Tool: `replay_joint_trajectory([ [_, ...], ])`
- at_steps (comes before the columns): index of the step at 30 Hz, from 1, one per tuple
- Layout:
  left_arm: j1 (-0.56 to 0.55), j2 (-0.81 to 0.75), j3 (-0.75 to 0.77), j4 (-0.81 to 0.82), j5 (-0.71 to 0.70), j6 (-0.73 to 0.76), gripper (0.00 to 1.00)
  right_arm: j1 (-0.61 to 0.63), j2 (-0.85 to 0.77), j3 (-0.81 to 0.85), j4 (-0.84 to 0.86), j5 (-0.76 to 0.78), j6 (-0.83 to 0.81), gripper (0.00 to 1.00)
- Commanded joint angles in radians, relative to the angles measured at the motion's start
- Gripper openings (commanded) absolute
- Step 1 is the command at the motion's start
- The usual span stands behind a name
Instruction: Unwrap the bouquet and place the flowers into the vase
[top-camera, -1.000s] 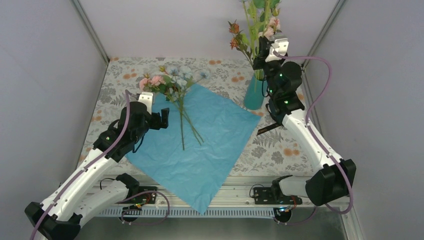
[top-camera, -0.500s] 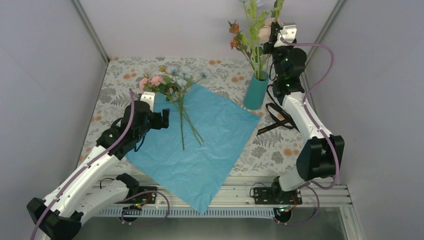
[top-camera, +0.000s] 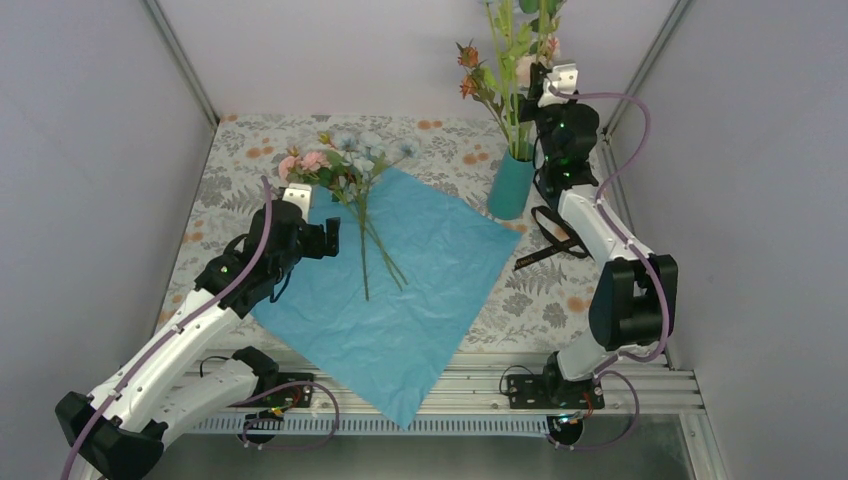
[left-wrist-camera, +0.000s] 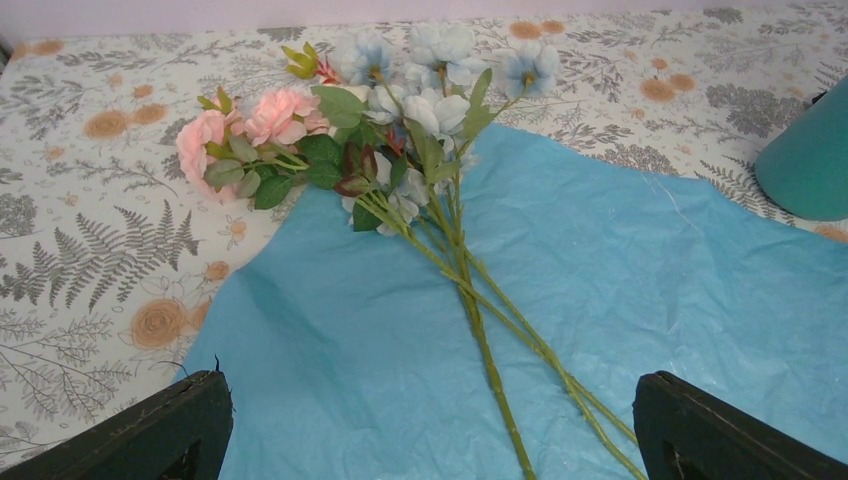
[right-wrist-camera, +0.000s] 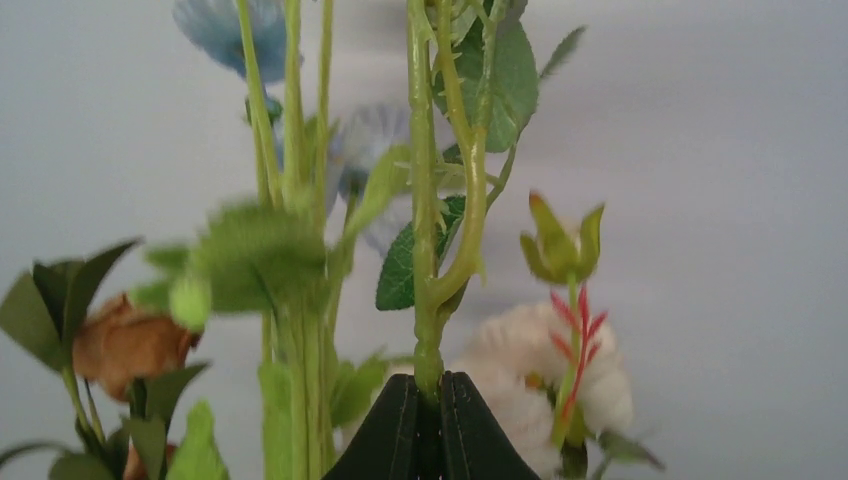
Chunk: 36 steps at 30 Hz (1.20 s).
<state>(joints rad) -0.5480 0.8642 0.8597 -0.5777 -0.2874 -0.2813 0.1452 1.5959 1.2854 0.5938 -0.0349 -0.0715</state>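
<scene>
The bouquet lies unwrapped: the blue paper sheet (top-camera: 420, 300) is spread flat, with pink and pale-blue flowers (top-camera: 345, 165) on its far left corner and their green stems (left-wrist-camera: 480, 320) across it. My left gripper (top-camera: 330, 238) hovers open just left of those stems, which show between its fingers in the left wrist view, untouched. The teal vase (top-camera: 510, 187) stands at the back right with several flowers (top-camera: 500, 75) upright in it. My right gripper (top-camera: 543, 85) is high above the vase, shut on one green stem (right-wrist-camera: 425, 250) beside a pale rose (right-wrist-camera: 520, 370).
A black strap (top-camera: 545, 245) lies on the floral tablecloth (top-camera: 240, 160) right of the paper, by the right arm. Grey walls close the table in on three sides. The paper's near corner hangs over the metal rail (top-camera: 480, 385).
The right arm has moved, bringing its gripper a little lower above the vase. The left arm has barely moved.
</scene>
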Motion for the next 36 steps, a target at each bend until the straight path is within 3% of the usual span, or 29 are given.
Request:
replay_joint_trajectory([
  [1,-0.004,-0.001,0.001,0.008,-0.007,-0.004,1.0,-0.01,-0.029,-0.061,0.025,0.022,0.036,0.04],
  [7,-0.004,0.002,0.001,0.009,0.012,-0.002,1.0,-0.009,-0.07,-0.135,-0.076,0.046,0.084,0.09],
  [15,-0.004,-0.013,0.001,0.008,0.018,-0.004,1.0,-0.01,-0.089,-0.002,-0.446,0.071,0.105,0.28],
  [19,-0.004,-0.02,-0.001,0.01,0.018,-0.004,1.0,-0.007,-0.111,0.069,-0.664,0.044,0.185,0.38],
  [26,-0.004,-0.023,0.001,0.009,0.022,-0.004,1.0,0.028,-0.207,0.084,-0.881,-0.024,0.351,0.59],
  [31,-0.004,-0.039,-0.002,0.013,0.026,-0.002,1.0,0.094,-0.281,0.026,-0.924,-0.042,0.43,0.64],
  [36,-0.004,-0.039,-0.001,0.015,0.031,0.0,1.0,0.249,-0.302,-0.063,-0.874,0.005,0.48,0.62],
])
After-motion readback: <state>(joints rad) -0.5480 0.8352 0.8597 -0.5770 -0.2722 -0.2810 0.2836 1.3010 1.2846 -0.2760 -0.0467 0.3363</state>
